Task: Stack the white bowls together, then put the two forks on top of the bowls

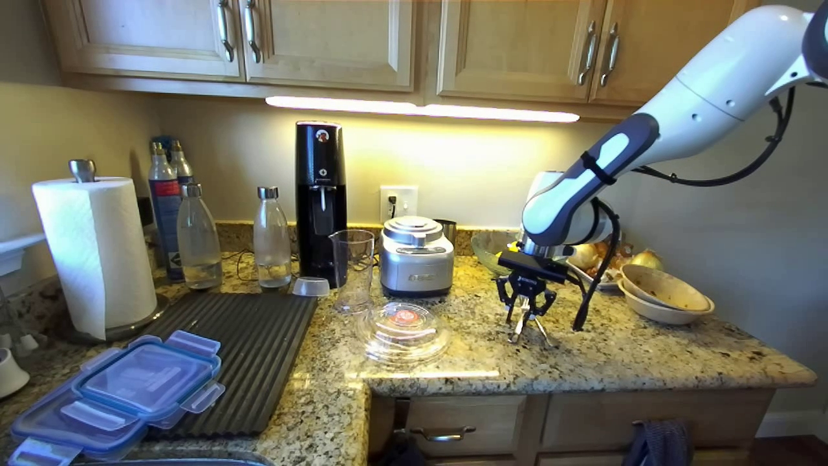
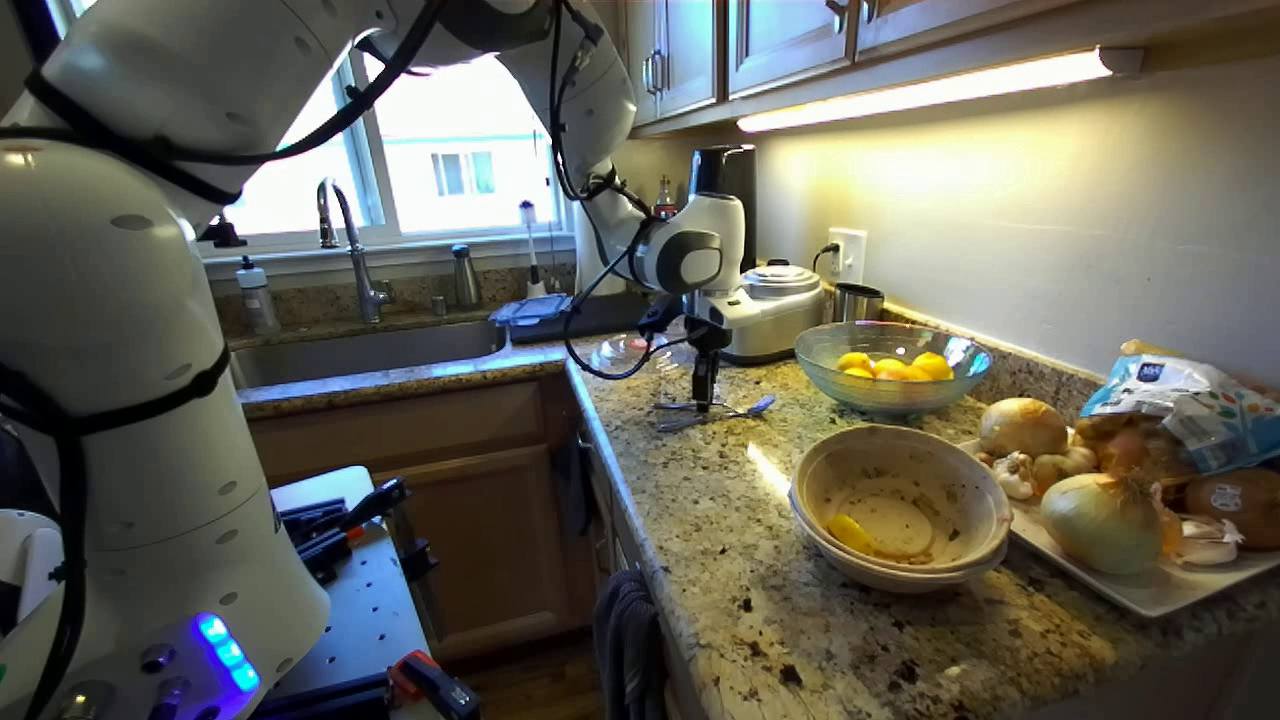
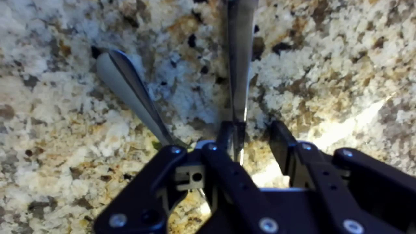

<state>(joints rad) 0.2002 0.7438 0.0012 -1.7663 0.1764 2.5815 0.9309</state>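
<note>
Current step, as judged: lifting a fork [image 3: 240,71]. The hand [image 3: 252,130] should centre over it, close squarely, then rise straight without dragging the second fork [image 3: 135,94]. Its jaws stand partly spread, gripping nothing; the fork runs between them, nearer one. The second fork lies slantwise outside that jaw; whether the two touch is hidden. The nested bowls [image 2: 905,515] sit on the counter [image 2: 730,570], well apart from the hand.

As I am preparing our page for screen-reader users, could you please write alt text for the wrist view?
A black gripper, jaws apart, straddles the handle of a silvery fork, which is nearer one jaw than the other. A second fork slants outside the jaws, on the picture's left; behind everything is speckled granite countertop.
</note>
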